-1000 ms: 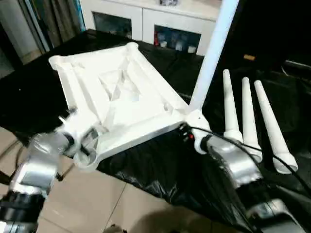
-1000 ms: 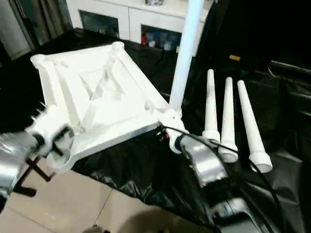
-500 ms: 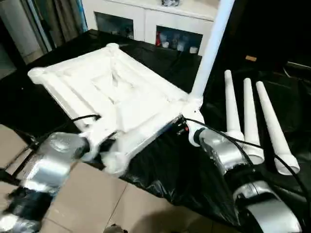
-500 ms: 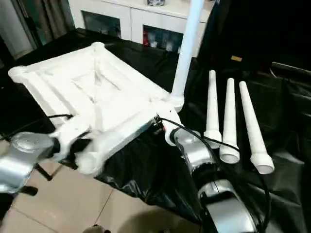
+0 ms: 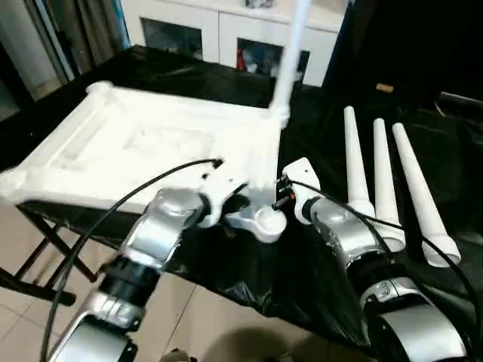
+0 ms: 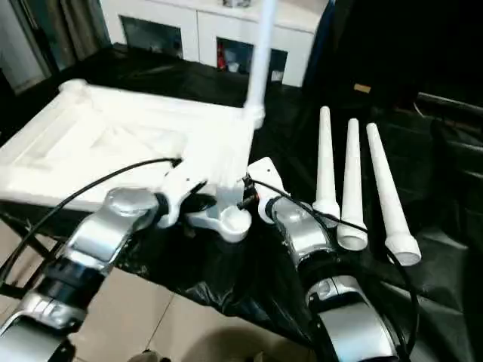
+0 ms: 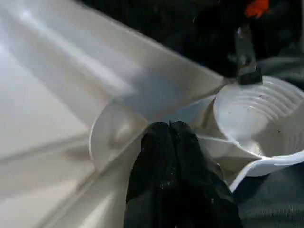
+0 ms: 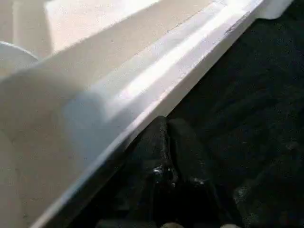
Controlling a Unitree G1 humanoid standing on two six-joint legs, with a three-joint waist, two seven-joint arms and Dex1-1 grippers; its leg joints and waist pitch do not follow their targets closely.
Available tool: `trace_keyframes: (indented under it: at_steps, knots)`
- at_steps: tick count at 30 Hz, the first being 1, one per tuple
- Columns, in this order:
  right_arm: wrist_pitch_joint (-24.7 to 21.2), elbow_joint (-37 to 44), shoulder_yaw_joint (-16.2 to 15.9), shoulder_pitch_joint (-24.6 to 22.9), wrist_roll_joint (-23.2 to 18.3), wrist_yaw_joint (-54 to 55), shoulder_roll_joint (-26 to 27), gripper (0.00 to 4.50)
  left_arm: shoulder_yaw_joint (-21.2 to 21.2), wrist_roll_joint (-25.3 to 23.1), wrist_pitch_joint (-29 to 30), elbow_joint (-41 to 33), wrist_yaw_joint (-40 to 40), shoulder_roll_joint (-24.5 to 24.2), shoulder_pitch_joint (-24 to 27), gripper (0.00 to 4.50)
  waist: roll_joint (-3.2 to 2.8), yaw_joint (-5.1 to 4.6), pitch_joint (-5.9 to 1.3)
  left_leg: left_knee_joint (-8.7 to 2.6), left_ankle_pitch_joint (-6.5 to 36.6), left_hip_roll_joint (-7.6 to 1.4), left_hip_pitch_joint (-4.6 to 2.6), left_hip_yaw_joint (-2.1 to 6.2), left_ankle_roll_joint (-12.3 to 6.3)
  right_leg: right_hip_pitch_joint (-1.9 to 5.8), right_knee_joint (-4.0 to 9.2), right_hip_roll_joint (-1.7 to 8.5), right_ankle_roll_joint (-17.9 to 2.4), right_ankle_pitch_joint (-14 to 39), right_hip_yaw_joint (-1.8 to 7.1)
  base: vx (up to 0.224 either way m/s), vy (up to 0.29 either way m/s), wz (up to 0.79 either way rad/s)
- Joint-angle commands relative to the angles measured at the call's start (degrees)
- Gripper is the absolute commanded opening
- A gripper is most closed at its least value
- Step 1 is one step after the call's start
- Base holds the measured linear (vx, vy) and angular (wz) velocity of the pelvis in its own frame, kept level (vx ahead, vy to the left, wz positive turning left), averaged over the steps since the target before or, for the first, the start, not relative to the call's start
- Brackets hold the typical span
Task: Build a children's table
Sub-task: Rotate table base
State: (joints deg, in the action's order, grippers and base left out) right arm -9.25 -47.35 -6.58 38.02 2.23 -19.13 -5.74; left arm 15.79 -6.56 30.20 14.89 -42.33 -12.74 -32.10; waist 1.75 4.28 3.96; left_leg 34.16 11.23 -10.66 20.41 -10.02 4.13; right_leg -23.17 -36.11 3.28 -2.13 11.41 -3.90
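The white table top (image 5: 151, 143) lies underside up on the black-covered surface. One white leg (image 5: 290, 53) stands upright in its far right corner. Its near right corner socket (image 5: 266, 222) lies behind the front edge. My left gripper (image 5: 230, 202) is shut, its fingertips (image 7: 171, 130) pressed against a rib beside that socket (image 7: 259, 118). My right gripper (image 5: 285, 192) is shut just right of the same corner, its fingers (image 8: 167, 137) under the top's rim (image 8: 156, 80). Three loose legs (image 5: 381, 173) lie side by side to the right.
A black sheet (image 5: 302, 264) covers the work surface and drapes over its front edge. Tiled floor (image 5: 196, 324) lies below. A black folding stand (image 5: 45, 249) shows under the top's left side. White cabinets (image 5: 226, 23) stand behind. Black cables run along both forearms.
The table top has swung round, its near corner moving right with my left gripper. The right gripper's fingers have closed.
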Motion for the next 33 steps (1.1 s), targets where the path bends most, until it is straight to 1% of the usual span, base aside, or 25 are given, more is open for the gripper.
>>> trace_keyframes:
  at_steps: [1,2,4,5,6,7,8,10,11,12,13,14,15,16,17,18,20,23,24,25,26,28,30,32,33]
  knots:
    - [1.01,3.31,0.84,-0.01,-1.07,0.18,-0.13,0.1,0.28,-0.29,-1.41,0.36,0.29,-0.5,-0.82,0.0,-0.68,0.36,-4.68,-3.35,3.54,-2.29,0.05,0.81,-2.61,4.1,3.49,5.02,-13.7,-1.26,3.29,0.0,0.0,0.0]
    - [0.95,4.16,1.19,-0.21,-1.2,0.4,-0.43,0.1,0.06,-0.23,-1.57,0.06,0.42,-0.91,-0.79,0.0,-0.86,0.33,-4.66,-3.35,3.79,-2.32,0.03,0.82,-2.57,4.05,3.55,5.01,-13.71,-1.04,3.3,0.0,0.0,0.0]
    - [-1.09,7.93,3.47,-0.59,-2.16,2.06,-1.86,0.1,-1.21,0.55,-3.25,-2.43,-0.46,-2.88,-0.01,0.0,-0.81,0.39,-4.62,-3.44,4.11,-2.41,-0.16,0.85,-2.23,3.96,3.52,4.93,-13.42,-0.3,3.26,0.0,0.0,0.0]
    - [-1.36,8.32,3.73,-0.62,-2.41,1.97,-1.97,0.1,-1.33,0.68,-3.34,-2.74,-0.64,-3.04,0.11,0.0,-0.85,0.4,-4.61,-3.46,4.3,-2.45,-0.21,0.85,-2.15,3.96,3.47,4.95,-13.34,-0.3,3.29,0.0,0.0,0.0]
    - [-2.73,10.19,4.94,-0.74,-3.63,1.45,-2.51,0.24,-1.89,1.39,-3.84,-4.16,-1.61,-3.74,0.73,0.0,-0.69,0.51,-4.61,-3.48,4.27,-2.52,-0.33,0.85,-2.2,3.97,3.4,4.92,-13.12,-0.38,3.31,0.0,0.0,0.0]
    - [-4.62,12.67,6.55,-0.67,-4.79,1.44,-3.51,0.43,-2.95,3.03,-4.09,-6.24,-3.57,-4.59,1.75,0.2,-0.69,0.54,-4.55,-3.5,4.11,-2.48,-0.37,0.8,-2.31,3.93,3.43,4.8,-13.03,-0.5,3.34,0.0,0.0,0.0]
    - [-5.43,13.28,7.5,-0.21,-4.73,2.58,-4.25,0.43,-3.46,3.75,-4.48,-7.34,-4.5,-5.22,2.4,0.33,-0.78,0.72,-4.57,-3.49,3.72,-2.55,-0.4,0.78,-2.16,3.81,3.3,4.81,-13.1,-0.99,3.33,0.0,0.0,0.0]
    - [-7.69,13.8,8.85,0.78,-4.66,3.69,-5.76,0.46,-4.01,5.02,-4.37,-9.65,-6.31,-6.33,3.7,0.41,-0.81,0.89,-4.56,-3.46,3.36,-2.44,-0.48,0.65,-1.71,3.69,3.21,4.68,-13.29,-1.49,3.32,0.0,0.0,0.0]
    - [-7.69,13.8,8.85,0.78,-4.66,3.69,-5.76,0.65,-4.01,5.02,-4.37,-9.65,-6.31,-6.33,3.7,0.47,-0.66,0.93,-4.55,-3.43,3.51,-2.29,-0.46,0.52,-1.63,3.65,3.2,4.59,-13.3,-1.25,3.36,0.0,0.0,0.0]
    - [-10.21,12.31,10.21,2.9,-4.49,4.62,-7.87,0.79,-4.53,6.34,-4.71,-12.22,-7.66,-7.34,5.1,0.59,-0.41,0.9,-4.46,-3.48,4.07,-2.24,-0.37,0.51,-1.4,3.73,3.29,4.62,-13.11,0.11,3.35,0.0,0.0,0.0]
    - [-10.79,11.57,10.59,3.66,-4.41,4.87,-8.53,0.86,-4.7,6.66,-4.76,-12.9,-7.85,-7.54,5.45,0.71,-0.39,0.9,-4.51,-3.53,3.98,-2.28,-0.32,0.58,-1.26,3.87,3.28,4.7,-13.04,0.49,3.32,0.0,0.0,0.0]
    - [-11.05,11.13,10.77,4.07,-4.37,4.98,-8.88,0.87,-4.78,6.82,-4.81,-13.21,-7.92,-7.62,5.61,0.79,-0.5,0.91,-4.41,-3.44,4.55,-2.21,-0.42,0.43,-0.98,3.63,3.51,4.62,-12.8,1.64,3.33,0.0,0.0,0.0]
    - [-11.44,10.44,10.78,4.6,-4.12,5.35,-9.47,0.95,-4.85,7.18,-5.27,-13.36,-7.6,-7.6,5.67,0.81,-0.2,0.87,-4.31,-3.44,5.15,-2.11,-0.35,0.35,-0.78,3.61,3.62,4.52,-12.4,2.85,3.34,0.0,0.0,0.0]
    - [-12.23,9.14,11.2,5.41,-4.0,6.37,-10.06,1.22,-4.83,7.43,-5.62,-13.51,-7.32,-7.58,5.69,0.91,-0.01,0.82,-4.33,-3.47,5.13,-2.06,-0.17,0.41,-0.72,3.78,3.66,4.6,-11.89,3.6,3.34,0.0,0.0,0.0]
    - [-12.23,9.14,11.2,5.41,-4.0,6.37,-10.06,1.22,-4.83,7.43,-5.62,-13.51,-7.32,-7.58,5.69,0.91,-0.07,0.81,-4.34,-3.44,5.04,-2.04,-0.19,0.45,-0.75,3.75,3.67,4.64,-11.71,3.92,3.33,0.0,0.0,0.0]
    - [-14.03,5.81,12.77,7.35,-4.51,8.76,-11.35,1.29,-4.71,7.38,-5.67,-14.12,-6.66,-7.7,5.7,1.04,0.35,0.71,-4.31,-3.46,4.72,-2.06,-0.09,0.4,-0.9,3.78,3.75,4.65,-11.26,4.26,3.33,0.0,0.0,0.0]
    - [-15.25,4.31,14.05,8.37,-5.12,10.18,-11.8,1.41,-4.92,7.6,-5.1,-14.69,-6.59,-7.64,5.66,1.21,0.28,0.69,-4.41,-3.33,4.34,-1.97,-0.26,0.34,-0.76,3.68,3.65,4.61,-11.22,4.57,3.32,0.0,0.0,0.0]
    - [-15.9,1.9,14.85,9.75,-5.16,11.32,-12.55,1.65,-5.09,7.98,-4.4,-15.66,-6.72,-7.66,5.61,1.33,0.32,0.75,-4.59,-3.15,2.47,-1.86,-0.07,0.27,-1.22,3.74,3.19,4.43,-11.37,1.41,3.27,0.0,0.0,0.0]
    - [-15.82,0.67,15.09,10.37,-5.17,11.65,-12.85,1.71,-5.01,8.2,-4.11,-16.12,-6.83,-7.68,5.56,1.43,0.62,0.7,-4.57,-3.14,2.22,-1.83,0.02,0.23,-1.54,3.77,3.19,4.38,-11.44,0.92,3.26,0.0,0.0,0.0]
    - [-15.45,-3.76,15.97,12.41,-5.56,12.57,-13.68,1.73,-4.94,9.1,-3.29,-17.67,-7.35,-7.63,5.64,1.55,0.65,0.6,-4.71,-3.05,1.49,-1.82,0.13,0.26,-1.92,3.85,2.92,4.51,-11.91,0.31,3.18,0.0,0.0,0.0]
    - [-15.31,-4.82,16.22,12.89,-5.63,12.74,-13.85,1.83,-4.94,9.38,-3.09,-18.05,-7.48,-7.63,5.68,1.61,0.62,0.61,-4.64,-3.06,1.93,-1.85,-0.02,0.23,-2.01,3.69,3.09,4.52,-12.15,0.88,3.14,0.0,0.0,0.0]
    - [-14.94,-6.27,16.6,13.51,-5.58,13.62,-14.07,1.97,-4.86,9.66,-2.91,-18.52,-7.63,-7.69,5.69,1.72,0.54,0.73,-4.48,-3.01,2.34,-1.84,0.07,0.13,-2.11,3.62,3.2,4.45,-12.1,1.63,3.17,0.0,0.0,0.0]
    - [-16.14,-8.37,16.6,14.41,-5.36,14.28,-14.43,2.07,-4.79,10.11,-2.81,-19.1,-7.93,-7.74,5.68,1.84,0.61,0.7,-4.5,-2.98,2.41,-1.81,0.07,0.13,-2.12,3.65,3.17,4.4,-11.87,1.93,3.15,0.0,0.0,0.0]
    - [-15.5,-10.34,16.06,14.9,-4.86,14.02,-14.74,2.34,-4.63,10.89,-2.25,-19.96,-8.9,-8.02,5.64,2.08,0.56,0.72,-4.52,-2.96,2.46,-1.85,0.13,0.14,-2.01,3.68,3.17,4.45,-11.72,2.2,3.12,0.0,0.0,0.0]
    - [-15.16,-11.33,15.53,15.18,-4.33,13.9,-14.92,2.34,-4.57,11.38,-1.94,-20.42,-9.4,-8.15,5.65,2.08,0.55,0.74,-4.57,-2.93,2.45,-1.84,0.08,0.13,-1.91,3.64,3.13,4.49,-11.87,2.27,3.08,0.0,0.0,0.0]
